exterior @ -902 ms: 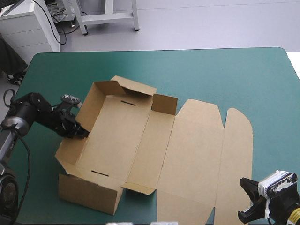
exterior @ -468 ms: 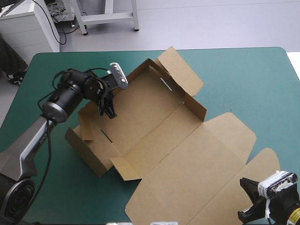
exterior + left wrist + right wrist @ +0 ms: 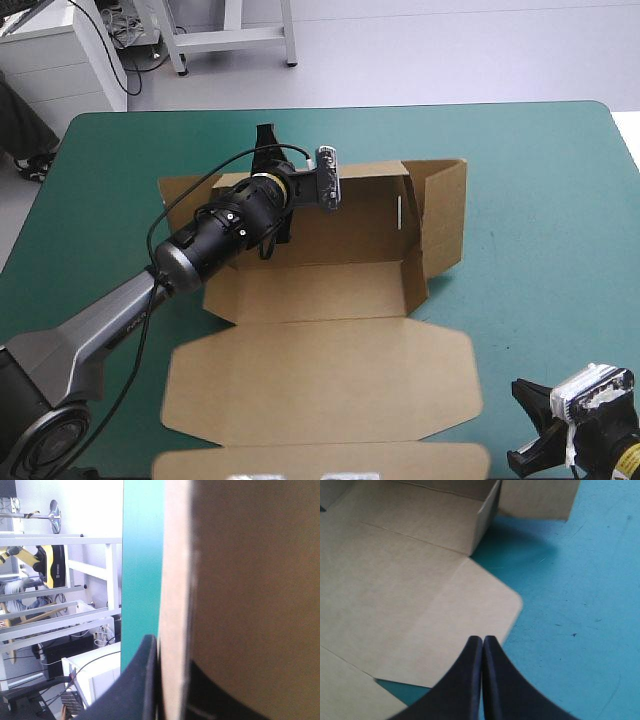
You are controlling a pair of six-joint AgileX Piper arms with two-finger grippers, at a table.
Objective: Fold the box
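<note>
Fingers of the left gripper (image 3: 170, 655) are clamped on the box (image 3: 330, 290). In the left wrist view one black finger (image 3: 142, 680) presses the outer face of a brown wall seen edge-on, and the other shows as a dark shape on the inner face. A strip of the teal-green counter (image 3: 540, 200) runs alongside the board. From above, the left arm (image 3: 190, 250) reaches in from the near left corner and crosses the box's left part. It meets the far wall (image 3: 370, 172), and a black tip juts just beyond that wall over the bare cover.

The box lies about mid-counter as an open tray with its long side across the picture, the tray part toward the far edge. Its far wall is raised and so is the end wall (image 3: 415, 245) on the right, with a further flap (image 3: 447, 210) beside it at that end. The lid (image 3: 320, 380) lies flat toward the near edge, and its last flap reaches the bottom of the high view.

Well apart from the box's tray, at the near right corner, the right gripper (image 3: 483, 640) holds nothing. Its fingers are pressed together in one pointed arch. A rounded corner of the lid lies just ahead of them on the cover, and the tray's end wall is farther on.
</note>
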